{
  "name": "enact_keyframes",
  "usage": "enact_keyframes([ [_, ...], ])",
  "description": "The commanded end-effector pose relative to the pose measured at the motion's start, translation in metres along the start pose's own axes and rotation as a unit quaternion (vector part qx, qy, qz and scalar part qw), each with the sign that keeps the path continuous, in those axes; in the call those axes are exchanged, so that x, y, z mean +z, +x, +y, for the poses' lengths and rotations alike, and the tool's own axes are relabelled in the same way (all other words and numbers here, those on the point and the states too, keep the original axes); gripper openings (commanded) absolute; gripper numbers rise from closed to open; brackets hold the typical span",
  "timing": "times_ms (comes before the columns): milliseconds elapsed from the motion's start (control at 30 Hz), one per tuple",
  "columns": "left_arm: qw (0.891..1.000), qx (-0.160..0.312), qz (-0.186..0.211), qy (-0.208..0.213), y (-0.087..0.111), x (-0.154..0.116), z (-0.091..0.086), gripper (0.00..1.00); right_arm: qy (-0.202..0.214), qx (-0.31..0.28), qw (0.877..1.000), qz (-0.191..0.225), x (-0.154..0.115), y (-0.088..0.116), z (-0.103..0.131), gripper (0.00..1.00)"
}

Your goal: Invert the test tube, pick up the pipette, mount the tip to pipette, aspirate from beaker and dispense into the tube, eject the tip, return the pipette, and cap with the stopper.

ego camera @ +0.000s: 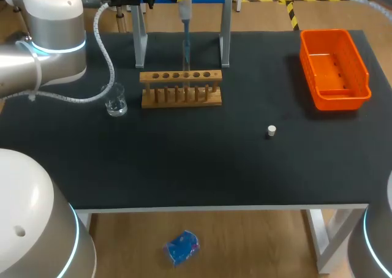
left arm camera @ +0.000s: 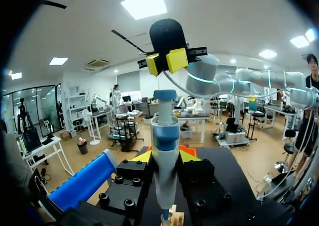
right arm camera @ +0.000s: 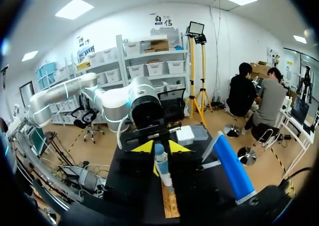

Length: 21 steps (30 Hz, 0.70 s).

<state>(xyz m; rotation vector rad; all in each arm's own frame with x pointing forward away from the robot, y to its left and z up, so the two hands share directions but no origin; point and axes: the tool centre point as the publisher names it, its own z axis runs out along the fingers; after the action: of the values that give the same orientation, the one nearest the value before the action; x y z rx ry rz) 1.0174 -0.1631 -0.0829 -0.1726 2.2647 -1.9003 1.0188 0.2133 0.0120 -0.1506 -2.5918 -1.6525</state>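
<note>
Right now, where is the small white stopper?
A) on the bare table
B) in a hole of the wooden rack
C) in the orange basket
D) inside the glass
A: the stopper lies alone on the black table, apart from the rack and the basket.

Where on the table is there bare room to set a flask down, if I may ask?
The front strip, nearer than rack and stopper, is bare; so is the gap between rack and bin. Crowded around beaker and rack.
</note>
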Motion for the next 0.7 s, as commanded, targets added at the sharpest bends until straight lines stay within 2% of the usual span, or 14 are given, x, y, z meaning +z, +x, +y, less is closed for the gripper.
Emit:
enact_keyframes([
  [33,1.000,0.000,-0.001,-0.002,0.001,0.000,-0.001,0.00,-0.001,-0.006,1.000,-0.012,-0.021,0.006,-0.005,1.00],
  [167,1.000,0.000,-0.001,-0.002,0.001,0.000,-0.001,0.00,-0.015,-0.015,1.000,-0.015,-0.033,0.005,-0.014,1.00],
  [367,1.000,0.000,-0.001,-0.002,0.001,0.000,-0.001,0.00,-0.032,-0.045,0.998,-0.009,-0.041,0.007,-0.045,1.00],
  [700,1.000,0.000,-0.001,-0.002,0.001,0.000,-0.001,0.00,-0.027,-0.091,0.995,-0.008,-0.029,0.009,-0.089,1.00],
])
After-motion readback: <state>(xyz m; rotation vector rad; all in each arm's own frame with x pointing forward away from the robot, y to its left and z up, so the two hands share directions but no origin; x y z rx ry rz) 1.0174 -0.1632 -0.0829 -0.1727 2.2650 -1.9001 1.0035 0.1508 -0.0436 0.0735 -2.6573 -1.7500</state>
